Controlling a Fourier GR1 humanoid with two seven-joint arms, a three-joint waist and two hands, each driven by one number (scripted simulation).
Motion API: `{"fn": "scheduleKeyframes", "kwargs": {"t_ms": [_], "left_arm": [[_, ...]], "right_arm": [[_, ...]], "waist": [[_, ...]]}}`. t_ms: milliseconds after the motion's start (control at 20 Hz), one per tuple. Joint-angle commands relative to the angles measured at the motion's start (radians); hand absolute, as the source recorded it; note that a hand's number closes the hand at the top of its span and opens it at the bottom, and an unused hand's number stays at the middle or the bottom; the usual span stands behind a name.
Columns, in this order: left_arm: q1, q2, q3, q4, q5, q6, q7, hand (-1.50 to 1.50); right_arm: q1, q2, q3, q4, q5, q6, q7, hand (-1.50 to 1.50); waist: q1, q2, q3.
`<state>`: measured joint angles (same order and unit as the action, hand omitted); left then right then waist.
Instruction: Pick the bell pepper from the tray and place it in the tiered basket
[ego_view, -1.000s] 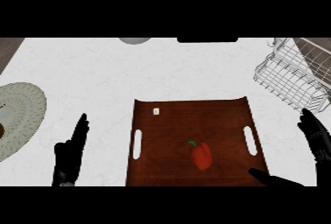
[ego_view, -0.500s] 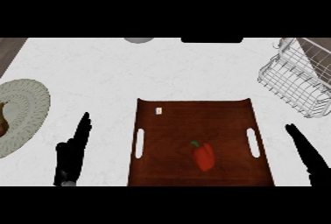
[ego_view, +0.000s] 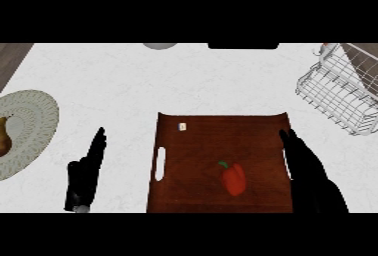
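On the brown tray (ego_view: 199, 145), right of its middle and toward its near edge, the red bell pepper (ego_view: 234, 179) is lying on its side. Its long axis is running roughly from far to near, tilted slightly: the green stem is pointing to the tray's far-left, the rounded red end toward the near edge. Bare tray floor is showing all round the pepper, widest on the far side and on the left toward the white slot handle.

A small pale tag (ego_view: 182, 127) is sitting near the tray's far-left corner.

My right hand (ego_view: 306, 170) is lying over the tray's right rim, just beside the pepper and not touching it, fingers straight and pointing away from me, holding nothing.

My left hand (ego_view: 87, 172) is resting on the white counter (ego_view: 184, 80) left of the tray, apart from it, fingers straight, holding nothing.

The white wire tiered basket (ego_view: 339, 92) is standing beyond the tray's far-right corner, well apart from the pepper, with open counter between.

A patterned plate (ego_view: 29, 120) is lying far left of the tray, with a brownish item (ego_view: 4, 140) on it, cut by the view's edge.
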<state>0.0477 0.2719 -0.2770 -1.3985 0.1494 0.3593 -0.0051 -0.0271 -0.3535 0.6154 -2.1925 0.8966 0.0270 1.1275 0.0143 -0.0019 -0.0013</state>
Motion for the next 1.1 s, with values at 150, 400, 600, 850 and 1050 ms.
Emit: {"fn": "scheduleKeyframes", "kwargs": {"t_ms": [150, 400, 600, 850, 1050], "left_arm": [[0.003, -0.034, -0.021, 0.017, -0.019, 0.008, 0.013, 0.00], [0.002, -0.037, 0.007, 0.058, -0.018, 0.009, -0.025, 0.00], [0.056, 0.006, 0.031, 0.002, -0.002, -0.031, -0.032, 0.00], [0.008, 0.006, 0.049, 0.009, -0.001, -0.044, 0.013, 0.00], [0.000, -0.022, 0.020, -0.005, -0.032, -0.012, 0.031, 0.00]], "right_arm": [[-0.056, 0.152, 0.111, 0.179, 0.161, 0.141, 0.196, -1.50], [-0.108, 0.283, 0.090, 0.277, 0.177, 0.251, 0.245, -1.50], [-0.111, 0.348, 0.038, 0.324, 0.182, 0.248, 0.189, -1.50], [-0.085, 0.351, 0.069, 0.397, 0.191, 0.220, 0.166, -1.50], [-0.137, 0.352, 0.016, 0.399, 0.128, 0.343, 0.231, -1.50]], "waist": [[-0.006, 0.002, -0.001], [-0.002, 0.005, -0.002], [-0.003, 0.002, 0.000], [-0.009, 0.002, 0.001], [-0.005, 0.003, 0.000]]}}
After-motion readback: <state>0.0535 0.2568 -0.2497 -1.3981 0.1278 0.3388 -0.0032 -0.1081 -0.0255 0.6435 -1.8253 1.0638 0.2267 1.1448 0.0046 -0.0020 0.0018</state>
